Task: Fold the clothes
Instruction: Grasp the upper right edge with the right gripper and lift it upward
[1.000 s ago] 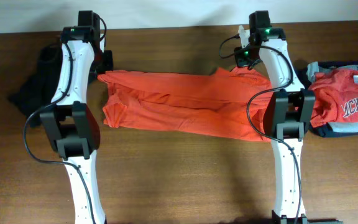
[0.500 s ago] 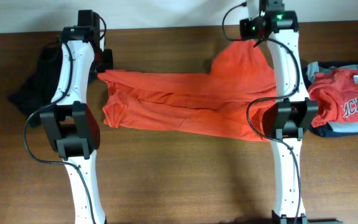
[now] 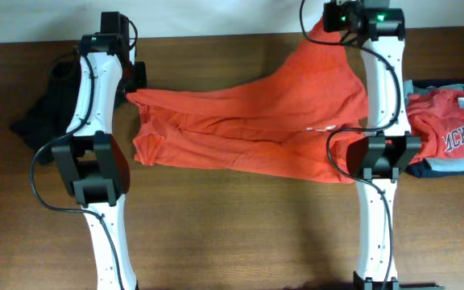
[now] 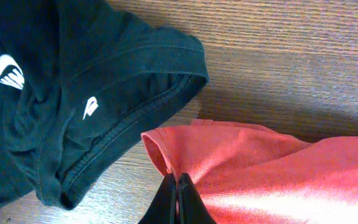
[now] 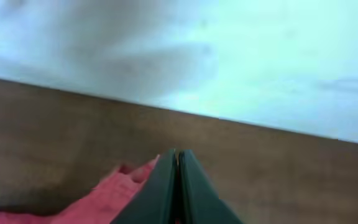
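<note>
Overhead: got orange T-shirt (image 3: 248,133) stretched L-R across mid tabletop (image 3: 232,234). Left fingers (image 3: 133,87) clenched on its far-L corner, down low by the wood. Right fingers (image 3: 325,24) clamped on far-R corner, up high over tabletop's back edge, w/ fabric hanging as a sloped sheet down to the flat part. Near hem flat, rumpled at L end. Black garment (image 3: 39,113) bunched at L edge, just beside L arm. Second orange shirt (image 3: 453,129) w/ white lettering atop grey garment (image 3: 441,167) at R edge, just beside R arm, running out of frame. Bare wood across whole front half, between and outside both arms.

Left wrist: tips of left fingers (image 4: 179,198) pressed tight, pinching the orange tee's hemmed corner. Black garment's stitched edge just beside that corner, thin strip of wood between; two white marks (image 4: 8,70) on it. Open tabletop beyond, upper R.

Right wrist: blurry. Right fingers (image 5: 178,186) squeezed together w/ orange cloth at the tips, trailing lower L. Brown tabletop behind, pale wall (image 5: 197,56) past its edge.
</note>
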Action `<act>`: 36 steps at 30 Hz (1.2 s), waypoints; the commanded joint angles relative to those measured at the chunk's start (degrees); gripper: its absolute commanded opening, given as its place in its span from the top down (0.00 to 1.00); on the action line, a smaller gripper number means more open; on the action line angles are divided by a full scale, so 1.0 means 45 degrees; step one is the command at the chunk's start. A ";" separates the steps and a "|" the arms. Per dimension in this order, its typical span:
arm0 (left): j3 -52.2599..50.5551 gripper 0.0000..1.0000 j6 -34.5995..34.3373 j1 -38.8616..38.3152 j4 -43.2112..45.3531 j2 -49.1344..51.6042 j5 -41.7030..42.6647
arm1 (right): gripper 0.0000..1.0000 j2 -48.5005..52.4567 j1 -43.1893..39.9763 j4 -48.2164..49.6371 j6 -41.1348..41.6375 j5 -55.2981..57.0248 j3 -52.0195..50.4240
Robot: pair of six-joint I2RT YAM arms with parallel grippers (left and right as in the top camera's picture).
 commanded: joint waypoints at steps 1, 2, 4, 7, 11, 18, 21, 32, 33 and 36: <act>-0.0083 0.99 0.0151 0.0029 0.0029 -0.0340 0.0005 | 0.96 -0.1122 0.0024 0.0345 0.0155 -0.0340 0.0355; -0.0083 0.99 0.0151 0.0029 0.0029 -0.0340 0.0005 | 0.96 -0.1209 0.0024 0.0379 0.0155 -0.0340 0.0355; -0.0083 0.99 0.0151 0.0029 0.0039 -0.0340 0.0005 | 0.96 -0.1549 0.0024 0.0355 0.0151 -0.0340 0.0355; -0.0083 0.99 0.0151 0.0029 0.0039 -0.0340 0.0005 | 0.96 -0.2040 0.0024 0.0015 0.0146 -0.0384 0.0355; -0.0083 0.99 0.0151 0.0029 0.0039 -0.0340 0.0005 | 0.96 -0.2943 0.0024 -0.1253 0.0141 -0.0379 0.0355; -0.0083 0.99 0.0151 0.0029 0.0078 -0.0340 0.0005 | 0.96 -0.3827 -0.0010 -0.5251 0.0155 -0.0330 0.0355; -0.0083 0.99 0.0151 0.0029 0.0092 -0.0340 0.0005 | 0.96 -0.3759 -0.0102 -0.6917 0.0155 -0.0325 0.0350; -0.0083 0.99 0.0155 0.0029 0.0175 -0.0340 0.0000 | 0.96 -0.3735 -0.1020 -0.9641 0.1511 -0.0801 -0.0593; -0.0083 0.99 0.0155 0.0029 0.0170 -0.0340 -0.0005 | 0.96 -0.3735 -0.1039 -0.9641 0.1545 -0.0801 -0.0869; -0.0083 0.99 0.0160 0.0034 0.0160 -0.0340 -0.0005 | 0.96 -0.3735 -0.1049 -0.9641 0.1593 -0.0777 -0.1865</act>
